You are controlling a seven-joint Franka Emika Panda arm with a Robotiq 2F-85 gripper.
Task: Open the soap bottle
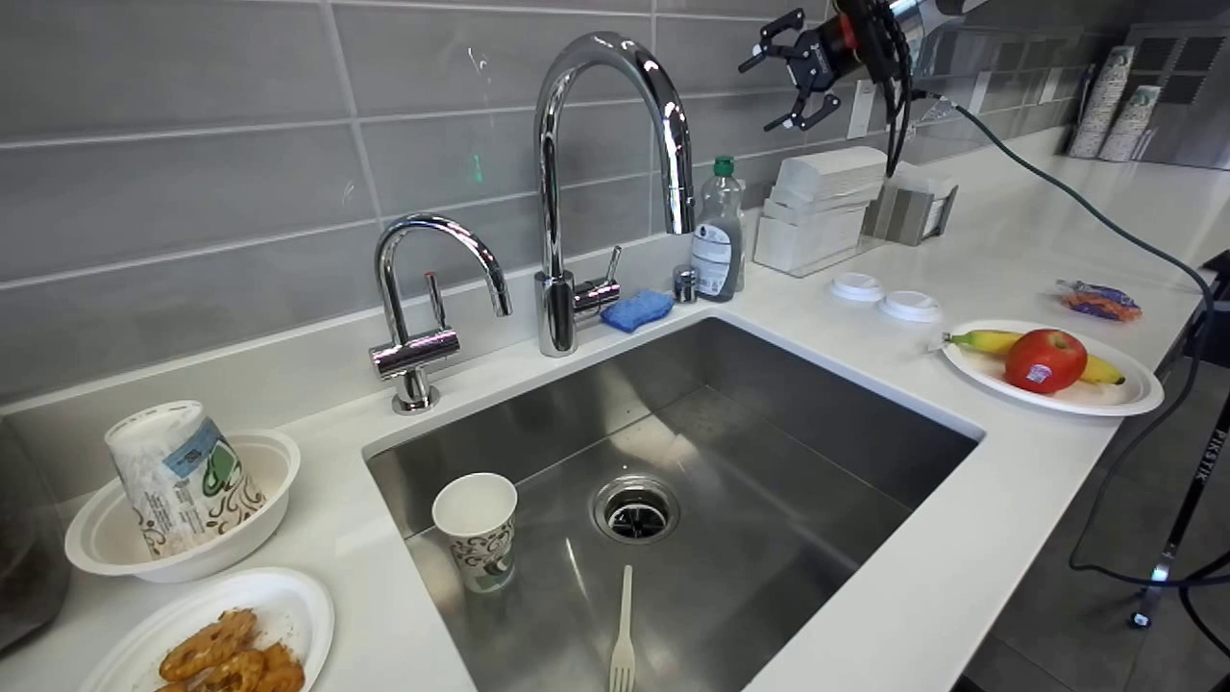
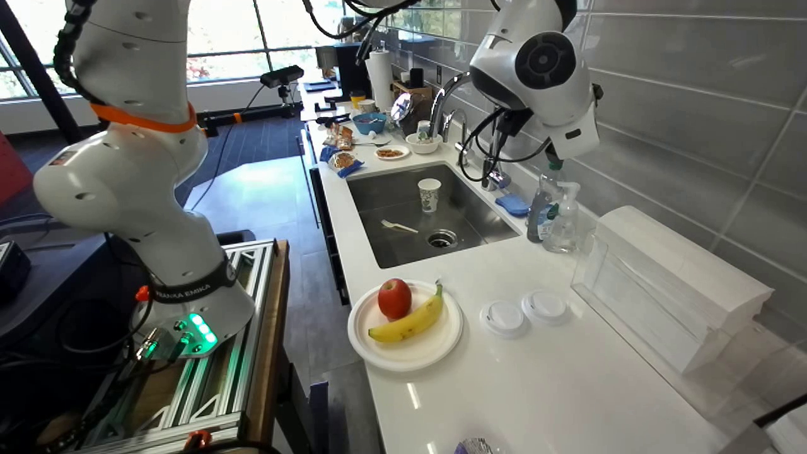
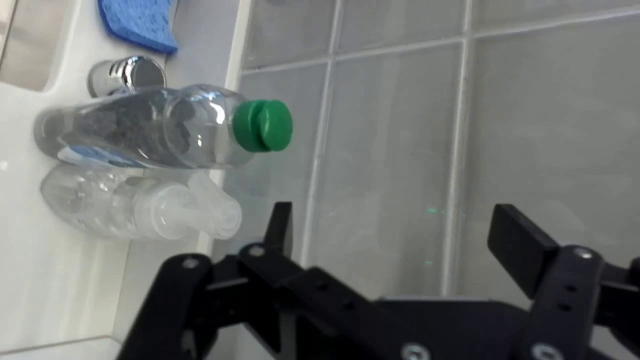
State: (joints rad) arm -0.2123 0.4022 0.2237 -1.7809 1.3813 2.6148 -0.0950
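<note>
The tiled wall [image 3: 385,150] is the largest thing to hit; it fills much of the wrist view ahead of the gripper [image 1: 756,96], so an overlong reach could jam it against the tile; the sink [image 1: 740,538] is next, because a shove from the side of the napkin box [image 1: 807,245] could topple the soap bottle [image 1: 713,245] into it; that bottle stands upright on the counter [image 1: 999,259] by the sink's corner, between the box and the tall faucet [image 1: 549,183]; the clear pump bottle [image 3: 107,205] is just beside it, and a low path may catch its spout [image 3: 225,220] first; smallest, the green cap [image 3: 265,125] looks smooth and round, so a grip off its middle may slip, and with nothing bracing the body the whole bottle may lift or spin before the cap gives; how the cap works I cannot tell.

The arm [image 2: 120,176] stands across from the wall, runs out of the top of an exterior view and shows again over the counter; the gripper looks higher than the bottle, turned sideways so its fingers [image 3: 281,227] sit one above the other, aimed roughly toward the faucet; they are spread wide, nothing between them, touching neither bottle.
</note>
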